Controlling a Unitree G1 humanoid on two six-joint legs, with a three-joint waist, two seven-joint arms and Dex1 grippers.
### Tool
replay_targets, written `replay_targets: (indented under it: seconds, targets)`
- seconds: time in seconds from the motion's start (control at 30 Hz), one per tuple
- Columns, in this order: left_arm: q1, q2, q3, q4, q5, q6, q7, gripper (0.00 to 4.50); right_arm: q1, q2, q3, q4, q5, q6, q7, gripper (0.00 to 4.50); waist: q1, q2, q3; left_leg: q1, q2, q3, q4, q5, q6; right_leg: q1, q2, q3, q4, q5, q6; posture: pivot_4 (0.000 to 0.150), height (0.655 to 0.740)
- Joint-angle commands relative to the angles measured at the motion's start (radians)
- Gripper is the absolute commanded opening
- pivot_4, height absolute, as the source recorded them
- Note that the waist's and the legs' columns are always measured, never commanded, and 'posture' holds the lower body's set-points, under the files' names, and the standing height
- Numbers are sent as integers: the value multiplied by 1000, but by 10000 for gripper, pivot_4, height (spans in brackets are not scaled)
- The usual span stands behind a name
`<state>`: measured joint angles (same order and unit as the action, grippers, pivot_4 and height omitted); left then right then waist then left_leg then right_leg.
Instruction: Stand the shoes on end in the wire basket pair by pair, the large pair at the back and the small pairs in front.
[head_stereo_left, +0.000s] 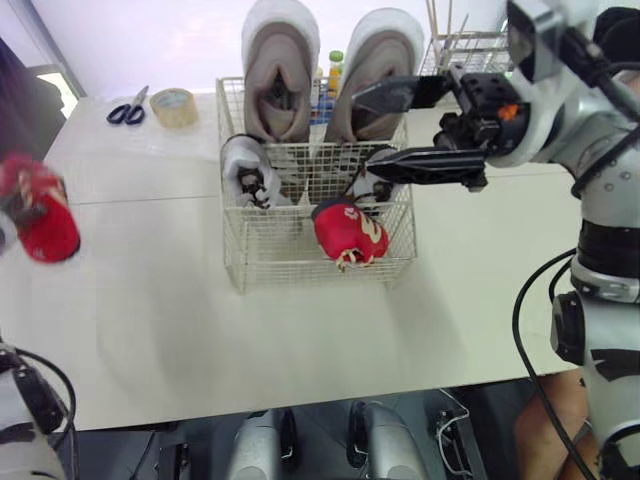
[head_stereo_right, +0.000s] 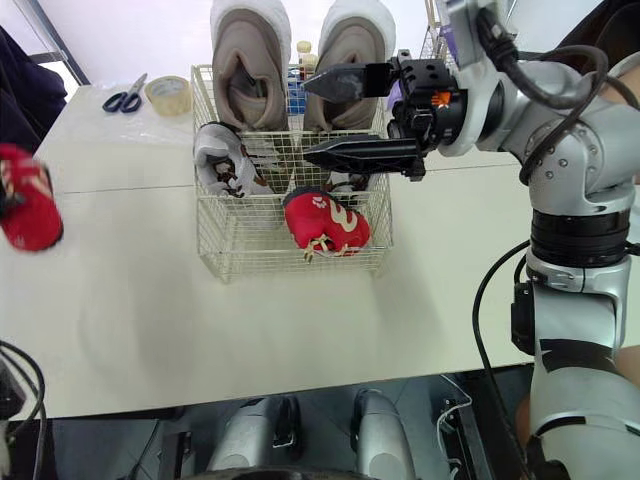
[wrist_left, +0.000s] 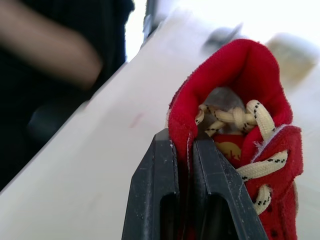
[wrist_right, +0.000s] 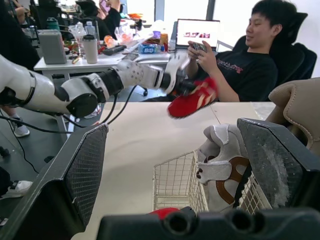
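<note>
On the white tabletop (head_stereo_left: 150, 300): a white wire basket (head_stereo_left: 270, 258) sits in the middle, toward the back.
Back of the basket: one big tan shoe (head_stereo_left: 280, 75) and its twin (head_stereo_left: 378, 70) stand on end, side by side.
Middle of the basket: a small white shoe with brown bits (head_stereo_left: 245, 170) stands on the left. Another small white shoe (head_stereo_left: 370, 187) is on the right, partly hidden.
Front of the basket: a small red shoe with cream laces (head_stereo_left: 348, 232) stands on end in the front right part.
Left gripper (wrist_left: 185, 141): pinched tight on the edge of a second small red shoe (head_stereo_left: 40, 210), held up over the left end of the tabletop, well apart from the basket.
Right gripper (head_stereo_left: 365, 128): its two black fingers are spread wide with nothing between them, up over the right side of the basket.
Back left corner: dark-handled scissors (head_stereo_left: 128, 108) and a roll of tan tape (head_stereo_left: 174, 106) lie near each other.
</note>
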<state>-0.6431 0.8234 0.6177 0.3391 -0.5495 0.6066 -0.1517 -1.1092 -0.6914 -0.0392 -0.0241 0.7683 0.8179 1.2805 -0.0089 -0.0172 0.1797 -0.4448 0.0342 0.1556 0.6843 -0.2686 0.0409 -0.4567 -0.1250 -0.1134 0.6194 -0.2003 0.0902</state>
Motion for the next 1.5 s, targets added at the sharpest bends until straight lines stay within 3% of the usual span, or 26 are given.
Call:
replay_targets:
  seconds: [0.03, 0.3, 0.47, 0.8, 1.5]
  targets:
    - [-51, -104, 33, -392, -106, -55, 74, 408, -39, -14, -9, 21, -12, -26, 11, 45000, -1, 0, 0, 0, -1, 0, 0, 0, 0, 0, -1, 0, 0, 0, 0, 1500, 7400]
    - [-70, -410, -119, -766, -118, -142, 227, 408, -56, -29, 3, 78, -54, -57, 41, 45000, -4, 0, 0, 3, -1, 2, 0, 1, 1, 3, 2, 0, 0, 1, 1, 1500, 7400]
    - [-78, -493, -226, -873, -98, -125, 285, 408, -47, -67, -9, 102, -71, -56, 46, 45000, 0, 0, 0, 3, -1, 2, 0, 1, 1, 5, 2, 0, -2, 1, 1, 1500, 7400]
    - [16, -449, -282, -1032, -115, -62, 259, 408, 9, -44, -4, 53, -73, -74, 2, 45000, -2, 0, 0, 4, 0, -1, 1, 1, 1, 6, 3, 0, -2, 1, 1, 1500, 7400]
    - [388, -595, -484, -915, 168, -516, -30, 408, 0, -11, 16, 94, -145, -151, 2, 45000, 2, 0, 0, 5, 0, -3, 1, 1, 1, 9, 3, -2, -4, 1, 1, 1500, 7400]
